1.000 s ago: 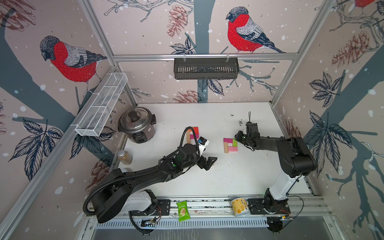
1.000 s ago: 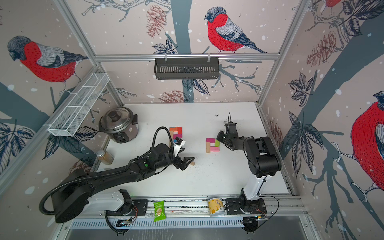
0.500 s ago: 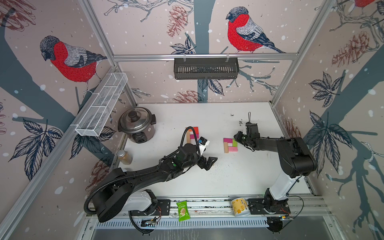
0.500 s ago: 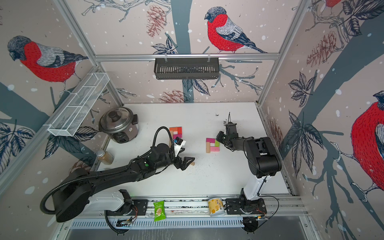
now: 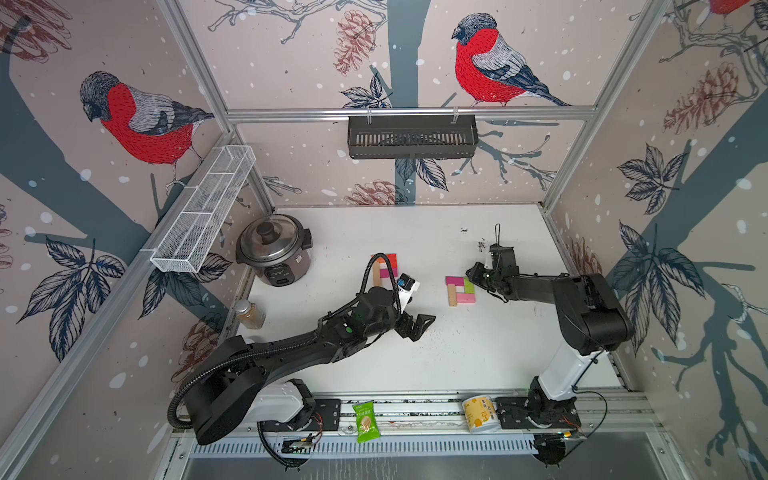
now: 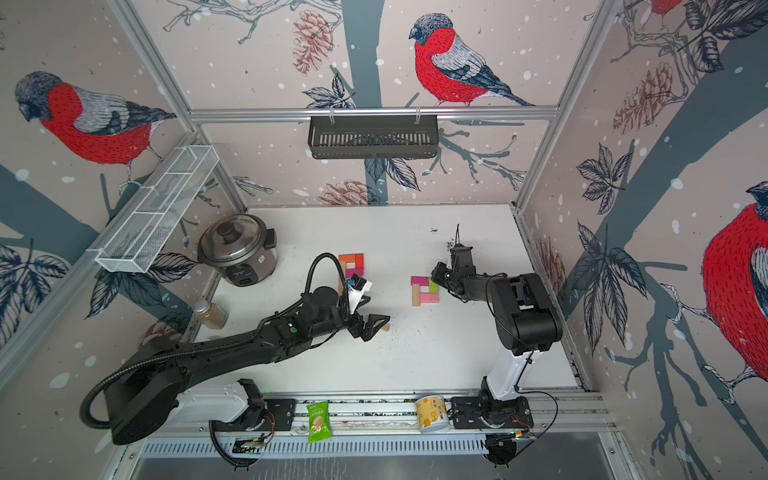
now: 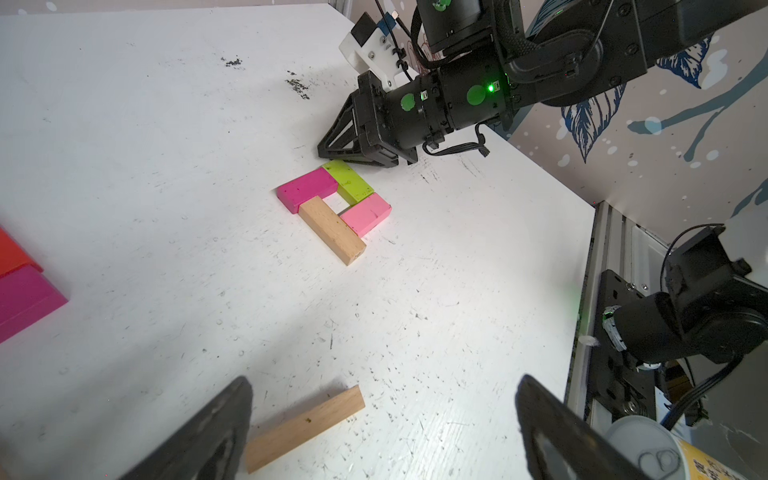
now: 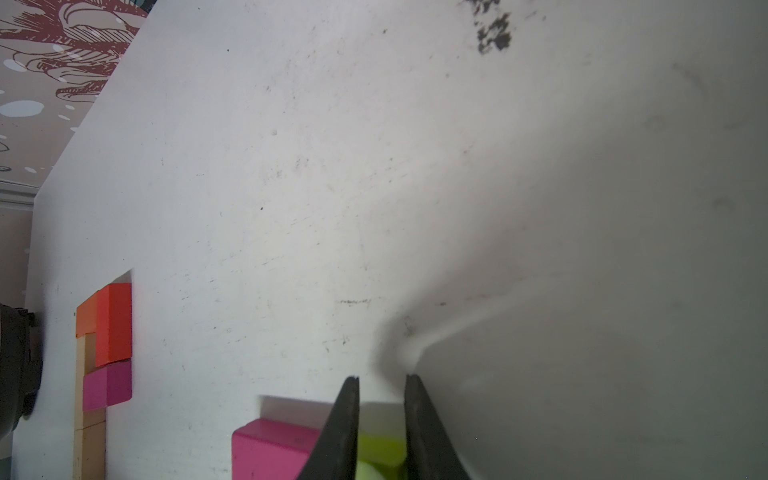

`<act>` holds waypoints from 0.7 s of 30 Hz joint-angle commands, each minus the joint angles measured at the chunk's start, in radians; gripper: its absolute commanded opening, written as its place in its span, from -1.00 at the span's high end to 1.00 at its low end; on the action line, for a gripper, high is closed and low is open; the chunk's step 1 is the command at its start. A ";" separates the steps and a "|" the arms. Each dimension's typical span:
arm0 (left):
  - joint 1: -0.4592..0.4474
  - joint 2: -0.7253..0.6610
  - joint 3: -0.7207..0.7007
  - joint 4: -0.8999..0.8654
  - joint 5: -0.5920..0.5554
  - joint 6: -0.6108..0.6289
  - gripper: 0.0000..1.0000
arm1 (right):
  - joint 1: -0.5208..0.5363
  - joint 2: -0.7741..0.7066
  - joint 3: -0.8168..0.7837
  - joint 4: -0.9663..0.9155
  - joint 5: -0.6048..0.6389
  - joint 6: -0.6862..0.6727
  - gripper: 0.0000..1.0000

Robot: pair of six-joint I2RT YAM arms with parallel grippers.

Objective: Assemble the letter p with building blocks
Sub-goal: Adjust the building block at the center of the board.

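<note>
The lime and magenta blocks have just been nudged slightly left: the lime block (image 5: 468, 286), right of centre, is pinched by the right jaws; the left jaws are held wide open, empty; release is awaited.

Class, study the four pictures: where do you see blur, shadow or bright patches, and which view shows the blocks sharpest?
Right wrist view: the right tool and the lime-green block are soft; a broad grey shadow dims the table. Left wrist view: the letter p is sharpest, brighter table by the loose tan block. Both top views: even light, little detail.
</note>
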 commanded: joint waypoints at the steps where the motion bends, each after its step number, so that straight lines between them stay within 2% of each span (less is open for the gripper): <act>1: -0.002 -0.006 0.007 0.018 0.003 -0.004 -0.95 | 0.000 0.017 -0.008 -0.197 0.029 0.011 0.52; 7: -0.002 -0.005 0.007 0.019 -0.001 -0.003 -0.95 | -0.002 0.018 0.030 -0.216 0.056 0.004 0.49; 11: -0.002 -0.006 0.007 0.014 -0.018 0.000 -0.95 | 0.008 -0.054 0.092 -0.274 0.080 -0.016 0.34; 15: -0.002 -0.014 0.005 0.004 -0.047 0.002 -0.95 | 0.036 -0.149 0.203 -0.382 0.132 -0.045 0.07; 17: -0.002 -0.029 0.004 -0.004 -0.059 -0.005 -0.95 | 0.062 -0.203 0.229 -0.425 0.159 -0.064 -0.14; 21: -0.002 -0.106 -0.017 -0.016 -0.072 -0.050 -0.95 | 0.122 -0.340 0.180 -0.466 0.171 -0.107 -0.58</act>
